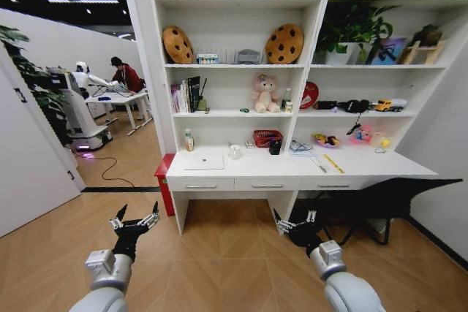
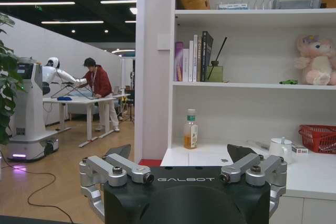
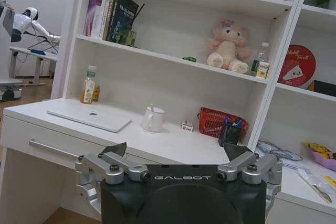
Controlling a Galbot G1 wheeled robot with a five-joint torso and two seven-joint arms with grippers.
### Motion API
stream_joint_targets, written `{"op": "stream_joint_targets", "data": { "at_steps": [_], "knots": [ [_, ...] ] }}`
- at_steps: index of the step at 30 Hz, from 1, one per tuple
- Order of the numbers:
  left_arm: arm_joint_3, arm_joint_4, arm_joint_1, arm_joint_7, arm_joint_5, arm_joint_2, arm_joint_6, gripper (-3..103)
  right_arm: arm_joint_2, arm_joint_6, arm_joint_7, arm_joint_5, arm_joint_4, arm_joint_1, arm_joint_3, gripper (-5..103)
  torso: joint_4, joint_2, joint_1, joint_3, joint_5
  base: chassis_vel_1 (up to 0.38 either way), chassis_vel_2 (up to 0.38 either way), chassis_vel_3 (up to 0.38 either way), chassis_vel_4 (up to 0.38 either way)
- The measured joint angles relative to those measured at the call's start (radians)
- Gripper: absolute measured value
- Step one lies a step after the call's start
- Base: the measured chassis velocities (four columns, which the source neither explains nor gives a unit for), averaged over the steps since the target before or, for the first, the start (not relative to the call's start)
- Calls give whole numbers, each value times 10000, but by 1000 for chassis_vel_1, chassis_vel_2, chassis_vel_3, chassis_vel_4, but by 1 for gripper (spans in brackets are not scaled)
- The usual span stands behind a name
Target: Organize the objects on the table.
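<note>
wooden floor fills the lower frame. left gripper (image 1: 134, 221) at lower left and right gripper (image 1: 296, 220) at lower centre, fingers spread wide, holding nothing. laptop (image 1: 204, 162), mug (image 1: 235, 151), ruler (image 1: 333, 164) on table (image 1: 380, 166), centre frame.

Robot lab: mock study, test robot (image 1: 79, 100)

Both arms reach forward and low in the head view, side by side and well apart; the left gripper (image 1: 134, 218) points ahead with its fingers spread wide. The right gripper (image 1: 295, 220) is posed alike, fingers parted and holding nothing.
</note>
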Motion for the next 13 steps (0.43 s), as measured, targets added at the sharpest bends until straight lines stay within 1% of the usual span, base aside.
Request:
{"op": "stream_joint_targets", "data": {
  "at_steps": [5,10,13],
  "knots": [
    [0,0,0,0,1,1,0,100,67,-1,57,12,0,-16,0,100,1,0,0,-1,-1,0,0,0,0],
    [0,0,0,0,0,0,0,100,291,-27,381,103,-10,83,95,100,0,0,0,0,-1,0,0,0,0],
    [0,0,0,0,0,0,0,100,514,-183,636,320,64,258,223,100,0,-1,1,0,-1,0,0,0,0]
  ]
}}
